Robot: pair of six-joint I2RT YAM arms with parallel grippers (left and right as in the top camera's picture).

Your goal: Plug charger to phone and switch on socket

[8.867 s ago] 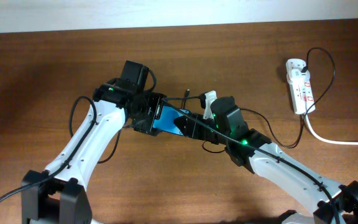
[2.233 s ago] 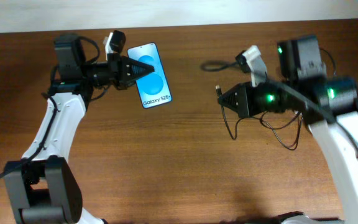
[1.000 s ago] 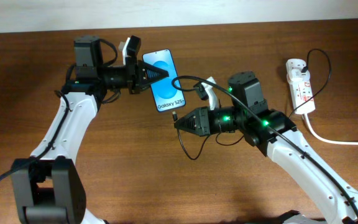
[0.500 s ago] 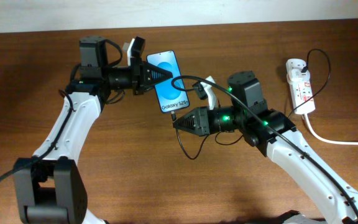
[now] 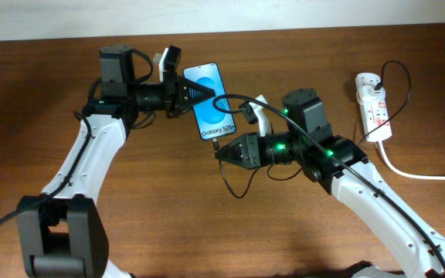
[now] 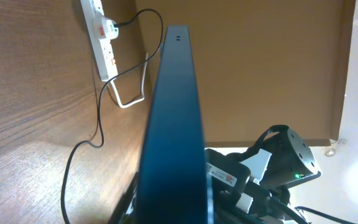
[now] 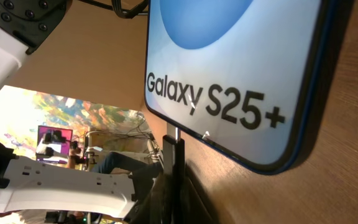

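The phone (image 5: pixel 213 102) hangs above the table, blue screen up, with my left gripper (image 5: pixel 197 92) shut on its upper end. In the left wrist view it shows only as a dark edge (image 6: pixel 173 118) running away from the jaws. My right gripper (image 5: pixel 221 151) is shut on the charger's black plug (image 5: pixel 217 144), just below the phone's lower edge. Seen from the right wrist, the plug (image 7: pixel 176 158) points up and its metal tip meets the phone's (image 7: pixel 229 56) bottom edge; how deep it sits I cannot tell. The charger's cable (image 5: pixel 234 185) loops under the right arm. The socket (image 5: pixel 374 105) lies far right.
A thick white cord (image 5: pixel 419 174) runs from the socket off the right edge. The black cable arcs from the socket's top end (image 5: pixel 399 69). In the left wrist view the socket (image 6: pixel 102 37) lies far ahead and the right arm (image 6: pixel 272 168) stands close by. Brown wooden table (image 5: pixel 207 232).
Over the last second the left arm carried the phone slightly right, closer to the plug. The right gripper has held its place with the plug. No motion in the last half second.
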